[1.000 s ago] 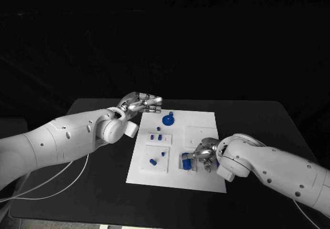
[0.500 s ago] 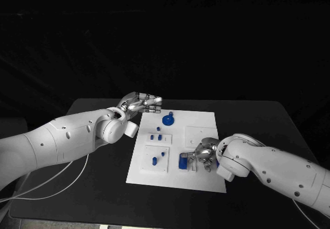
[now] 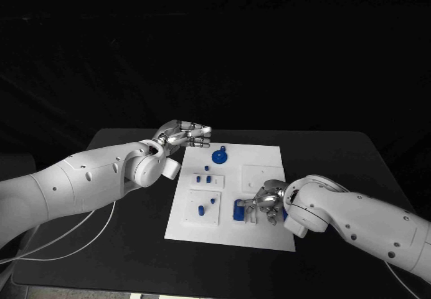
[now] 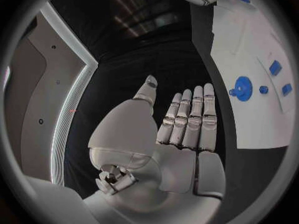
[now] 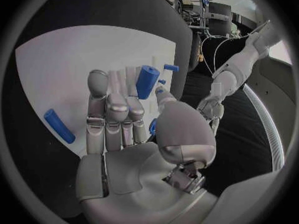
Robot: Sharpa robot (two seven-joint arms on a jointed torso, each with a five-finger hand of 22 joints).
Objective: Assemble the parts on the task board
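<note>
The white task board [image 3: 262, 163] lies mid-table, also seen in the wrist views [image 4: 249, 50] [image 5: 62, 69]. My right hand [image 3: 266, 199] [image 5: 124, 129] is over its near right part, thumb and fingertips closed beside a blue cylinder [image 3: 237, 212] [image 5: 146, 81] that stands upright on the board. A blue peg [image 5: 59, 126] lies flat beside the fingers. A round blue knob [image 3: 220, 156] [image 4: 243, 88] sits at the far end, with small blue pieces [image 3: 207, 179] nearer. My left hand [image 3: 184, 134] [image 4: 181, 129] hovers open off the board's far left corner, fingers straight.
White cables [image 3: 81, 243] trail over the table's left near edge under my left arm. Black table surface [image 3: 341, 162] stretches to the right of the board and beyond its far end.
The right hand has shifted the blue cylinder slightly leftward on the board. The left hand has stayed where it was.
</note>
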